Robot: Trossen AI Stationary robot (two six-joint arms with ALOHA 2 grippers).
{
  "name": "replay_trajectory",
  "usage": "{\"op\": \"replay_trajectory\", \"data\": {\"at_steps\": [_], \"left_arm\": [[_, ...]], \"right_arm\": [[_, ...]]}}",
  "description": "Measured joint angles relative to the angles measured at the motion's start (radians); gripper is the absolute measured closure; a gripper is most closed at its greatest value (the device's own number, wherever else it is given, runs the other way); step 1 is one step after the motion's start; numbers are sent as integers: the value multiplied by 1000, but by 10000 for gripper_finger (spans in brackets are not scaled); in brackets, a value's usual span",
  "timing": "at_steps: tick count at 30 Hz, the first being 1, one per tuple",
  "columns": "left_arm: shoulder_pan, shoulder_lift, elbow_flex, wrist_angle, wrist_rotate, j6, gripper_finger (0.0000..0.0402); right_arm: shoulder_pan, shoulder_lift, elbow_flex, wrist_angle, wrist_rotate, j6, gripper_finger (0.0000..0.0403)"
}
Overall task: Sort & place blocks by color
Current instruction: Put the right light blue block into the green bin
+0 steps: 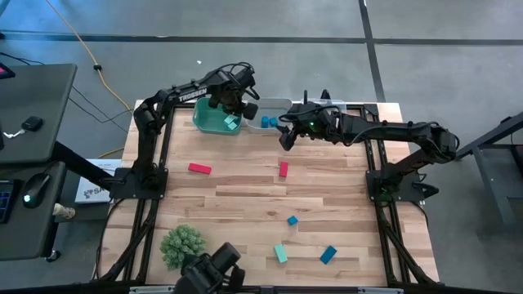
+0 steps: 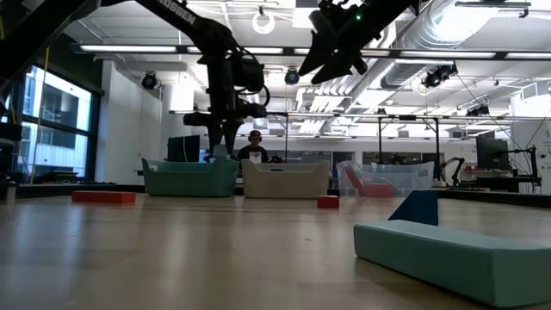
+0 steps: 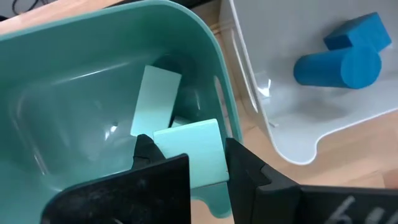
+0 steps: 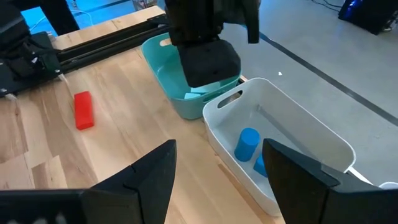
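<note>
Blocks are being sorted into bins by colour on a wooden table (image 1: pixel 245 196). The left gripper (image 3: pixel 189 163) hangs over the teal bin (image 3: pixel 74 81) at the far edge of the table, its fingers pinched narrow around a light teal block (image 3: pixel 193 152), just above the bin's near rim. Another teal block (image 3: pixel 155 99) already lies inside.

To finish this step well, I would judge the block needs to sit fully over the bin's hollow before the fingers part, since it looks close to the rim and could tip out onto the table. A low, gentle release would keep it from bouncing.

The left arm reaches forward from its base to the far edge, wrist bent down into the bin. The right gripper (image 4: pixel 217 171) hovers beside it just in front of the white bin (image 4: pixel 292 112), fingers spread wide and holding nothing. That white bin holds a blue cylinder (image 4: pixel 247 143) and a blue block (image 3: pixel 360 34).

Two red blocks (image 1: pixel 199 169) (image 1: pixel 283 169) lie mid-table. Nearer the front lie a small blue block (image 1: pixel 292 220), a teal bar (image 1: pixel 280 253) and a blue bar (image 1: pixel 328 255). A green spiky ball (image 1: pixel 182 242) sits at the front left.
</note>
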Motion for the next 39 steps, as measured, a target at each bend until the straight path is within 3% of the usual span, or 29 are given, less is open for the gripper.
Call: {"op": "replay_trajectory", "data": {"at_steps": [6,24,39], "left_arm": [[-2,0,0,1,-53,-32,383],[4,0,0,1,-67,-7,381],[4,0,0,1,-67,42,313]], "right_arm": [[0,0,0,0,-2,-23,174],[0,0,0,-23,-2,-52,174],[0,0,0,-23,-2,-44,174]]}}
